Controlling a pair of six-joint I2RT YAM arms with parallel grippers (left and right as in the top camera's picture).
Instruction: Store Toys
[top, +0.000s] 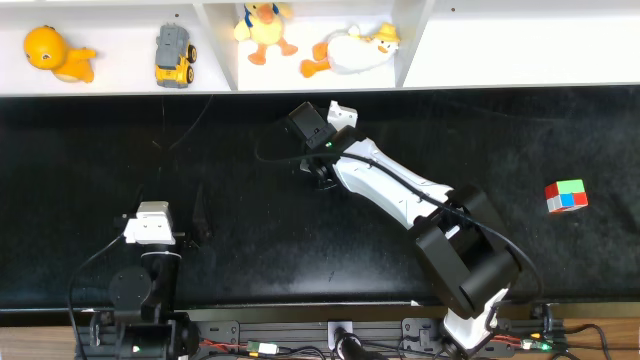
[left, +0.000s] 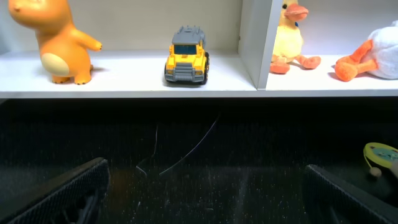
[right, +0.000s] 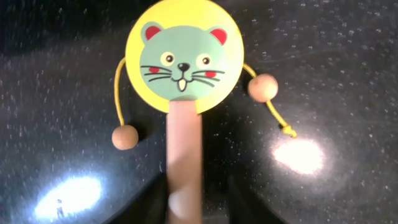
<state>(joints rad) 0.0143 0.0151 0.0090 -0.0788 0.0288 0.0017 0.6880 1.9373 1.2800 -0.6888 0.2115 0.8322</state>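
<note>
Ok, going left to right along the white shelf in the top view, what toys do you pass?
Orange figure → yellow toy truck → yellow plush duck → white plush duck, lying on its side.

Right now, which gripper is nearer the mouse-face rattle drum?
Right. The right gripper is at the handle end of the mouse-face rattle drum; the left gripper sits back by its base, far off to the left.

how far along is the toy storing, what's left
Done: four toys sit on the white shelf: an orange figure, a yellow truck, a yellow duck and a white duck. In hand: the right gripper is closing on the rattle drum's handle. Left: the coloured cube, out on the black table.
</note>
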